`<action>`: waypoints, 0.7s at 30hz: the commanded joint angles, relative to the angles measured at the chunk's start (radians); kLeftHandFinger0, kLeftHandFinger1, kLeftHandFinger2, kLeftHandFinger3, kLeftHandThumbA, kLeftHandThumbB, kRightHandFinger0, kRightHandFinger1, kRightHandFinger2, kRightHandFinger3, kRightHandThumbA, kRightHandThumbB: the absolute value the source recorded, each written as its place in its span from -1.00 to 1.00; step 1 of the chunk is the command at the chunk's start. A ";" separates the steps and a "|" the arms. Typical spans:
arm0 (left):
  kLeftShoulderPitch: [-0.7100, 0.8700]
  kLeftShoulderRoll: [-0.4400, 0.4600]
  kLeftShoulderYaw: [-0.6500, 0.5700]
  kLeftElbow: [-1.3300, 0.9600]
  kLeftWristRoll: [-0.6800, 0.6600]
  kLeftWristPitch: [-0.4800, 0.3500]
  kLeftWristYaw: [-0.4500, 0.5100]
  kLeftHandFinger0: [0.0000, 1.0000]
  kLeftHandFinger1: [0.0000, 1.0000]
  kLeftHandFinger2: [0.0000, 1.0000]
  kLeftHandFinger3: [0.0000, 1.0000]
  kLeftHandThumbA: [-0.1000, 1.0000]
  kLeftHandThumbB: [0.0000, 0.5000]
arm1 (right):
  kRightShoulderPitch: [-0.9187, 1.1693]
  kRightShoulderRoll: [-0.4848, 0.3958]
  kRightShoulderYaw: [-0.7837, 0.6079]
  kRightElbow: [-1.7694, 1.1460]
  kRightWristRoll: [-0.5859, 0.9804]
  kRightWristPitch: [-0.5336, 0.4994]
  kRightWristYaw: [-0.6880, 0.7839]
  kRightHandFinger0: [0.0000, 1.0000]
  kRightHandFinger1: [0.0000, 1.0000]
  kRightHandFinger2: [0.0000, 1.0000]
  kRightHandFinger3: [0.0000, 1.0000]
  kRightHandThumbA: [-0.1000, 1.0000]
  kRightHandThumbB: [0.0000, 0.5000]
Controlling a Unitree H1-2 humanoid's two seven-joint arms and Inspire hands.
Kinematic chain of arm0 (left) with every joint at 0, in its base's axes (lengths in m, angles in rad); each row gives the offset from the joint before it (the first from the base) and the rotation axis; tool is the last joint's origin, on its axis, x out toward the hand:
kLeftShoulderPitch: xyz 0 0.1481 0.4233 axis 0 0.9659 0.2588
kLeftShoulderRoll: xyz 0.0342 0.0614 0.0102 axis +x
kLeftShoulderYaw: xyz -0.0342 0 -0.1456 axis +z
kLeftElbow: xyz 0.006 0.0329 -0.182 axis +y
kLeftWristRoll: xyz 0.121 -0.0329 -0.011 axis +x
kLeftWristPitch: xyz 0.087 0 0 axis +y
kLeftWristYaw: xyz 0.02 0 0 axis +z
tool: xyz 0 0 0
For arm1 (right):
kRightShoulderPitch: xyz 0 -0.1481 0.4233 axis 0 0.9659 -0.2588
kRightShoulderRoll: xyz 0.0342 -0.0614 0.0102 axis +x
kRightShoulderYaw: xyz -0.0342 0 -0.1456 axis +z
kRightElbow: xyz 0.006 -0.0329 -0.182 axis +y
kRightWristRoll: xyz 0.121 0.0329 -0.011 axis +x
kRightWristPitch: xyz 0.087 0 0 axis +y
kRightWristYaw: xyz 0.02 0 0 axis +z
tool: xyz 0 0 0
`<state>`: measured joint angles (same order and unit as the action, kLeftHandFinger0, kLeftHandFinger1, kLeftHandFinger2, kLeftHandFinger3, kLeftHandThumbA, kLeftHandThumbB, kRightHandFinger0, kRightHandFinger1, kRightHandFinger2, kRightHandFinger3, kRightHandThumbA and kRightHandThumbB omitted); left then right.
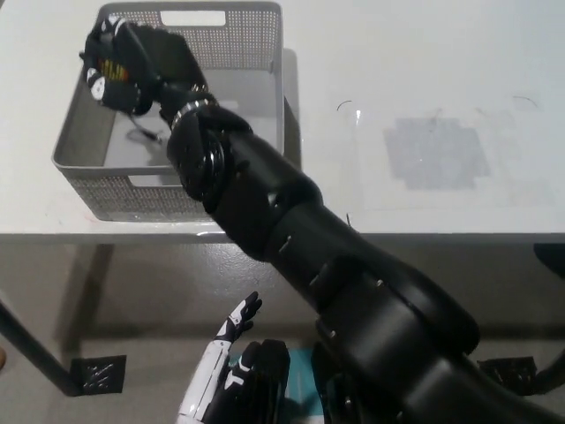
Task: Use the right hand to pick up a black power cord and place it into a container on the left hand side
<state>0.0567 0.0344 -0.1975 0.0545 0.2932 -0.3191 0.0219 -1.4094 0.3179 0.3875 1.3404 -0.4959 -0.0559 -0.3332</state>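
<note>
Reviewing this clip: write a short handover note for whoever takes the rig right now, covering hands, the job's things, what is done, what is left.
Right robot hand: black, over the grey perforated metal basket at the table's left; it is nearly shut, holding the cord.
Left robot hand: white, resting low below the white table edge, fingers apart, holding nothing.
Black power cord: only a thin dark loop shows over the basket, beneath the right hand; the rest is hidden.
Done: the cord has been picked up and brought over the basket.
Left: release the cord into the basket, then withdraw the right arm.
</note>
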 commanded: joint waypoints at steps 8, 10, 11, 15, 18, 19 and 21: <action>-0.032 0.006 -0.002 -0.035 0.008 -0.015 -0.008 1.00 1.00 1.00 1.00 1.00 -0.75 | -0.040 -0.008 0.033 0.024 -0.006 -0.007 -0.001 -0.75 -0.42 0.60 0.48 -0.67 -0.22; -0.032 0.006 -0.002 -0.033 0.009 -0.017 -0.008 1.00 1.00 1.00 1.00 1.00 -0.74 | -0.048 -0.009 0.036 0.027 -0.004 0.020 0.043 0.17 0.42 1.00 1.00 0.07 0.02; -0.031 0.006 -0.002 -0.033 0.011 -0.017 -0.008 1.00 1.00 1.00 1.00 1.00 -0.73 | -0.050 -0.011 0.037 0.026 -0.002 0.032 0.076 1.00 1.00 1.00 1.00 0.43 0.16; -0.030 0.007 -0.005 -0.042 0.006 -0.003 -0.018 1.00 1.00 1.00 1.00 1.00 -0.69 | -0.048 -0.021 0.049 0.009 -0.007 0.053 0.132 1.00 1.00 1.00 1.00 1.00 0.85; -0.032 0.010 -0.005 -0.040 0.013 -0.009 -0.016 1.00 1.00 1.00 1.00 1.00 -0.72 | -0.041 -0.029 0.046 -0.011 -0.003 0.048 0.126 1.00 1.00 1.00 1.00 1.00 1.00; -0.031 0.009 -0.005 -0.041 0.009 -0.007 -0.017 1.00 1.00 1.00 1.00 1.00 -0.71 | -0.037 -0.032 0.043 -0.016 0.000 0.045 0.118 1.00 1.00 1.00 1.00 1.00 1.00; -0.032 0.008 -0.004 -0.038 0.007 -0.008 -0.016 1.00 1.00 1.00 1.00 1.00 -0.68 | -0.036 -0.035 0.042 -0.020 -0.001 0.044 0.114 1.00 1.00 1.00 1.00 1.00 1.00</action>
<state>0.0372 0.0403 -0.1989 0.0474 0.2957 -0.3151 0.0092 -1.4025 0.2987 0.4259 1.3624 -0.4947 -0.0145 -0.2363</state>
